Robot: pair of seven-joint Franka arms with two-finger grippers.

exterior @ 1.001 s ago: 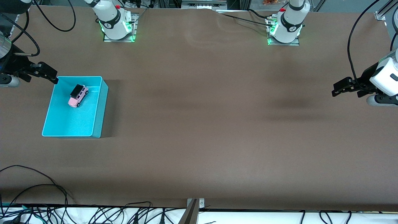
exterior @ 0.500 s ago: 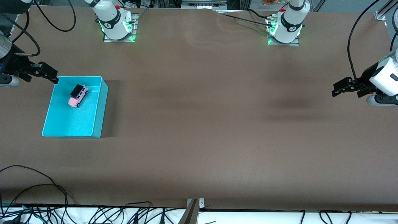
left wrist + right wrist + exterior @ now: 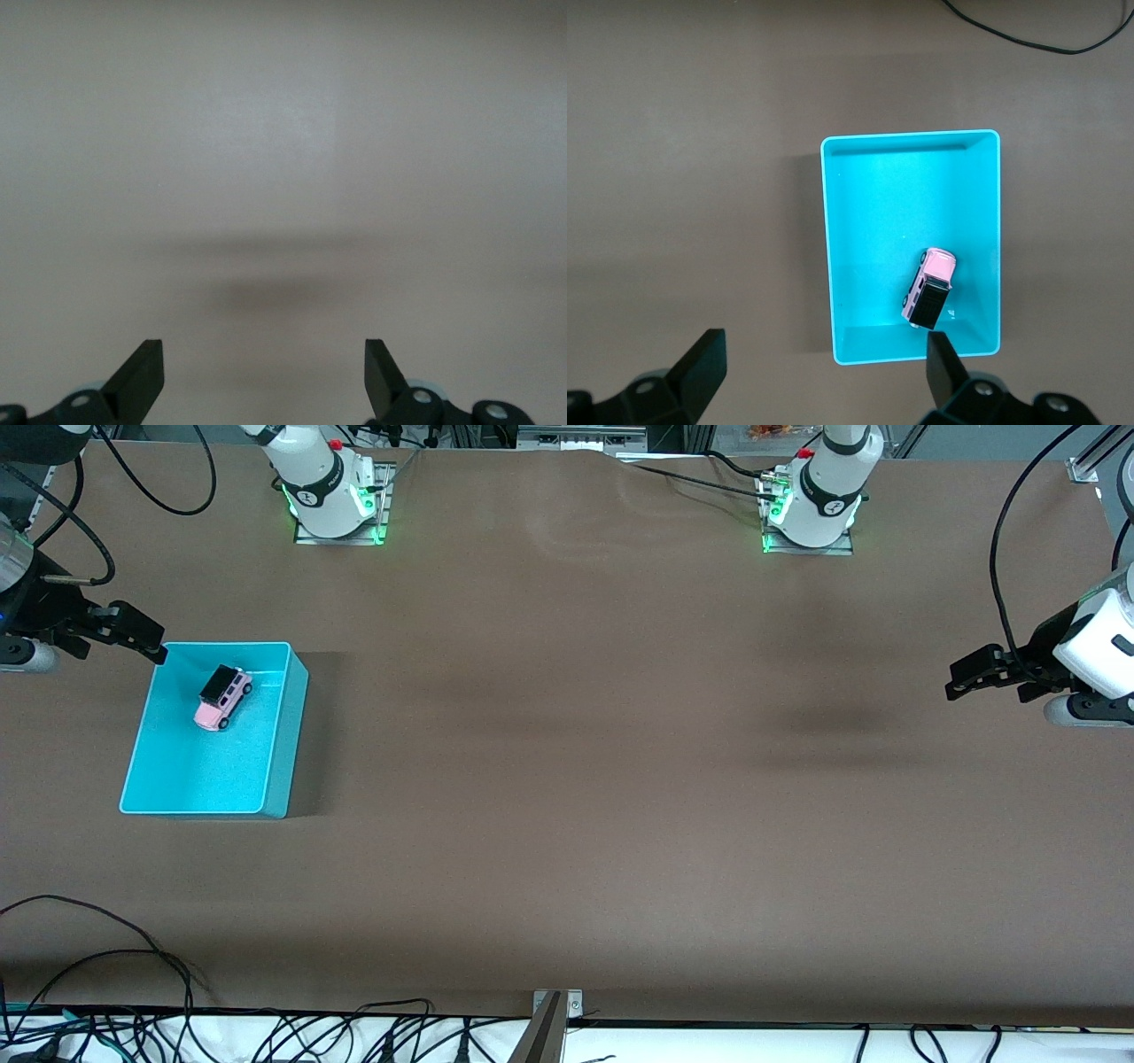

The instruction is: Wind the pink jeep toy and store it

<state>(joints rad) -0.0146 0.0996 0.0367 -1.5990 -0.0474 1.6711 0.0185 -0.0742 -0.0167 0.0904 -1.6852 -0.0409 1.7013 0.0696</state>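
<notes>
Change since earlier: nothing is shifting; jeep, bin and both arms are sitting as before.
Pink jeep toy point(image 3: 222, 698): lying inside the turquoise bin point(image 3: 288, 731), near the wall closest to the right gripper's fingers, untouched.
Right gripper point(image 3: 133, 636): hovering just beside the bin's corner, fingers point(image 3: 700, 363) spread wide, gripping nothing.
Left gripper point(image 3: 974, 673): waiting over bare table point(image 3: 567, 779), well apart from the jeep, fingers point(image 3: 146, 372) fully apart, empty.
Progress: storing is looking done; winding cannot be told.
</notes>
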